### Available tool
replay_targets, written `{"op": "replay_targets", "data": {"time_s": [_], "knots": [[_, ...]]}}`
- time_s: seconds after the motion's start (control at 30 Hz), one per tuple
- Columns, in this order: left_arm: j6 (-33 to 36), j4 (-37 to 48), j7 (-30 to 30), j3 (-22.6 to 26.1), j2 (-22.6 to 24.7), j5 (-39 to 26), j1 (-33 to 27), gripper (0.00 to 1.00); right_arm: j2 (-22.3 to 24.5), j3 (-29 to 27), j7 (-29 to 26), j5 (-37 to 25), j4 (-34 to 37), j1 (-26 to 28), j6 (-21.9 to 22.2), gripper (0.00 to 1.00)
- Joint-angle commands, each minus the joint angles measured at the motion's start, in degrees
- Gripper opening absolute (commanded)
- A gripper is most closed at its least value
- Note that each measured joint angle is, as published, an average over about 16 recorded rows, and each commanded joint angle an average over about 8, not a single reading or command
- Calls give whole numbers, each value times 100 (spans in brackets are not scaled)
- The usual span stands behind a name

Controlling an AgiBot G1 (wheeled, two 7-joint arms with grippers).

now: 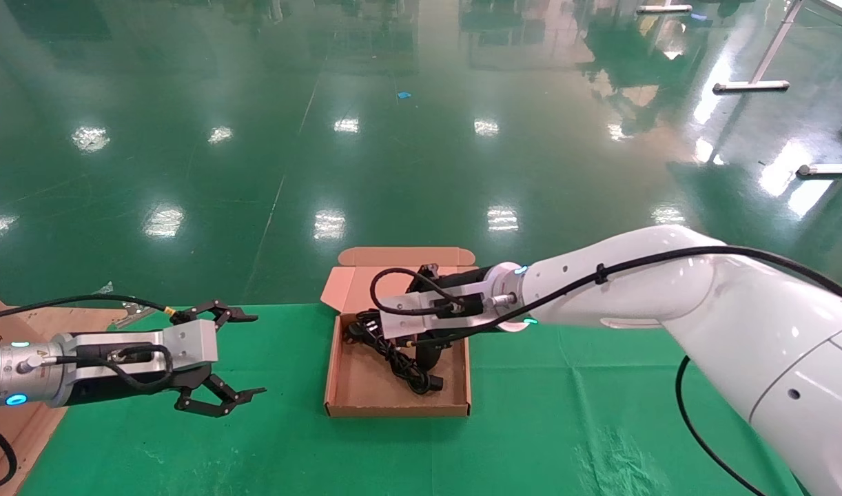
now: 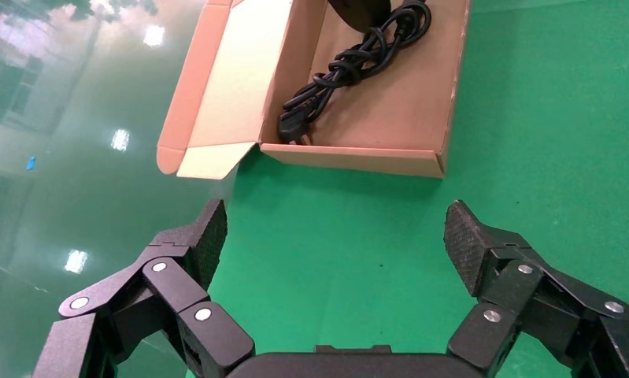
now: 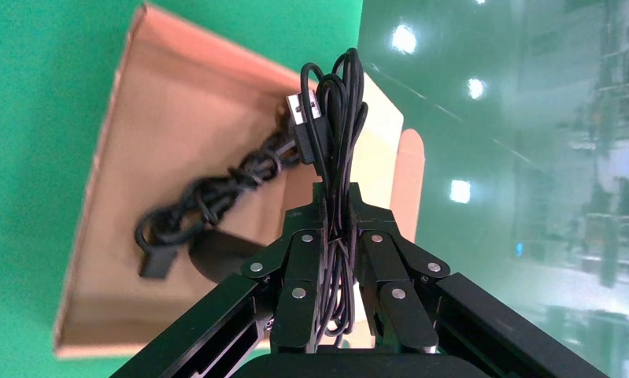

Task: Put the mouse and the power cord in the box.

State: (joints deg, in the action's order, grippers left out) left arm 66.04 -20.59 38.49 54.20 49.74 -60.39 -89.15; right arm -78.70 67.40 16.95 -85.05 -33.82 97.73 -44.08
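The brown box (image 1: 397, 410) (image 2: 358, 157) (image 3: 106, 236) lies open at the table's far edge, lid folded back. The twisted black power cord (image 1: 402, 366) (image 2: 350, 63) (image 3: 209, 197) lies inside it. Beside the cord, the black mouse (image 1: 428, 355) (image 2: 358, 9) (image 3: 216, 256) is low in the box; whether it rests on the bottom I cannot tell. My right gripper (image 1: 359, 324) (image 3: 336, 193) hovers over the box, shut on the mouse's thin coiled cable with a USB plug (image 3: 303, 110). My left gripper (image 1: 255, 355) (image 2: 334, 228) stands open over the green cloth left of the box, holding nothing.
The green cloth (image 1: 531, 427) covers the table, whose far edge runs just behind the box. Flat brown cardboard (image 1: 21, 324) lies at the left edge under my left arm. Glossy green floor and metal frame legs (image 1: 752, 86) lie beyond.
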Motion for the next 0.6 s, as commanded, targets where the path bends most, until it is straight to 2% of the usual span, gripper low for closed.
{"op": "replay_targets", "data": {"time_s": [0.03,0.6], "knots": [[31,77,45,-6,19,9,-13,100,1,94,-49,122,-17,1,68,100],[22,56,33,-5,24,6,-18,100,4,62,-34,91,-1,10,47,100]]}}
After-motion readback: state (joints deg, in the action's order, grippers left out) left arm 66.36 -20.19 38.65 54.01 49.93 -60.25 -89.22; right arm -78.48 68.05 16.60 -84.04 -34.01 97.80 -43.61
